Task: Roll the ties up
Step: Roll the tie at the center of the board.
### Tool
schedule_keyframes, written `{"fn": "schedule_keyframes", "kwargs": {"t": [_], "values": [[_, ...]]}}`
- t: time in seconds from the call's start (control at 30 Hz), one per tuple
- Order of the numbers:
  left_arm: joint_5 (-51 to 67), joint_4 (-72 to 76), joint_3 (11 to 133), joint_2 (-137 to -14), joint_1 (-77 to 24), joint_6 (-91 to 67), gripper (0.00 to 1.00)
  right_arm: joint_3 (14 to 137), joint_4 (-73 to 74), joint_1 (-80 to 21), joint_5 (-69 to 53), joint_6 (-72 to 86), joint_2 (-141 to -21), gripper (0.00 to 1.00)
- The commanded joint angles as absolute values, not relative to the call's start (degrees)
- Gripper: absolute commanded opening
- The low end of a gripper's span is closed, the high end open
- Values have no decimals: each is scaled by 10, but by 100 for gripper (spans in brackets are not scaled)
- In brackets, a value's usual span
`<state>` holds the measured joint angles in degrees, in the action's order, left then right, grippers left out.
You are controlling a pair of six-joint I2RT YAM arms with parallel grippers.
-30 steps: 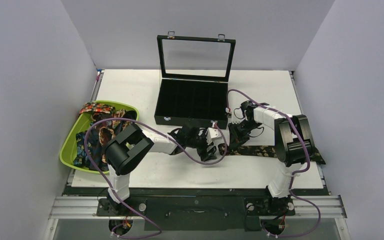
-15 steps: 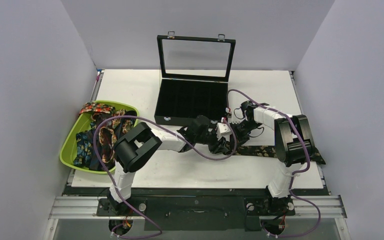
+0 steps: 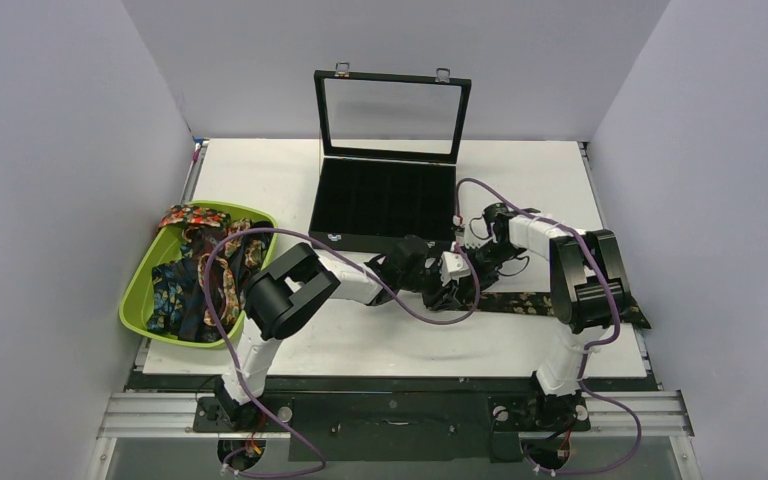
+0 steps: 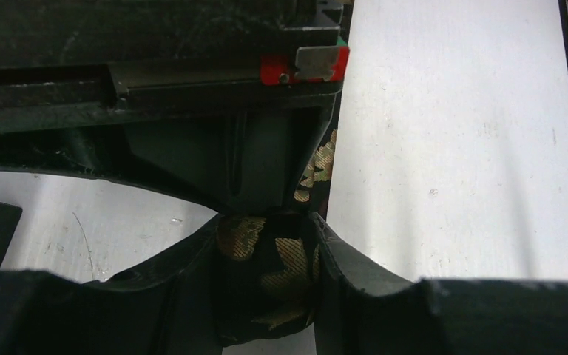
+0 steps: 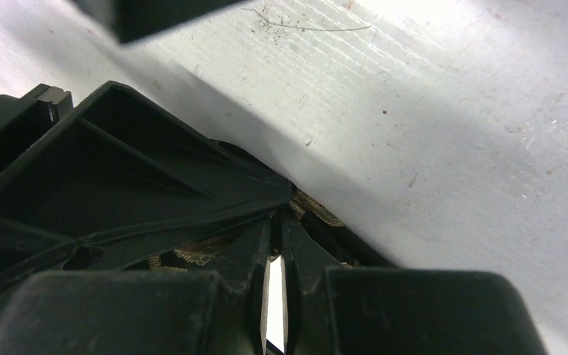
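A dark tie with tan-gold florals (image 3: 550, 302) lies flat along the table's right front. Its left end is rolled up. My left gripper (image 3: 448, 292) is shut on that roll, and the left wrist view shows the roll (image 4: 281, 274) squeezed between the gripper's (image 4: 266, 222) two fingers. My right gripper (image 3: 482, 268) sits right against the roll from behind. In the right wrist view it (image 5: 276, 218) is almost fully shut, its tips pinched at the tie's fabric (image 5: 314, 209). Several other ties (image 3: 200, 270) are piled at the left.
A green tray (image 3: 135, 300) at the left edge holds the other ties. A black compartment case (image 3: 380, 240) with its glass lid up stands at mid-back, just behind both grippers. Purple cables loop over both arms.
My left arm has reached further right to the roll at the right gripper. The flat part of the tie has stayed about the same length. The right gripper has barely moved.
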<state>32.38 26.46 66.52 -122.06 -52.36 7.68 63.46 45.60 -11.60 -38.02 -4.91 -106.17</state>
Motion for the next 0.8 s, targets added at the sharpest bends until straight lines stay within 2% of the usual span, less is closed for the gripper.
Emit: {"fn": "schedule_keyframes", "kwargs": {"t": [0.0,0.1,0.2,0.33,0.57,0.77], "values": [[301,204,653,-1236,-530,120,32,611,430,-117,-407,-37,-1060,0],[291,174,649,-1233,-530,140,28,612,437,-97,-427,-37,-1039,3],[285,140,648,-1230,-530,158,25,627,460,-79,-445,-42,-1024,20],[279,125,644,-1226,-531,173,24,633,468,-67,-496,-15,-991,30],[278,114,652,-1227,-531,176,24,626,454,-88,-539,24,-983,38],[277,113,655,-1228,-531,174,25,621,456,-105,-500,10,-1000,39]]}}
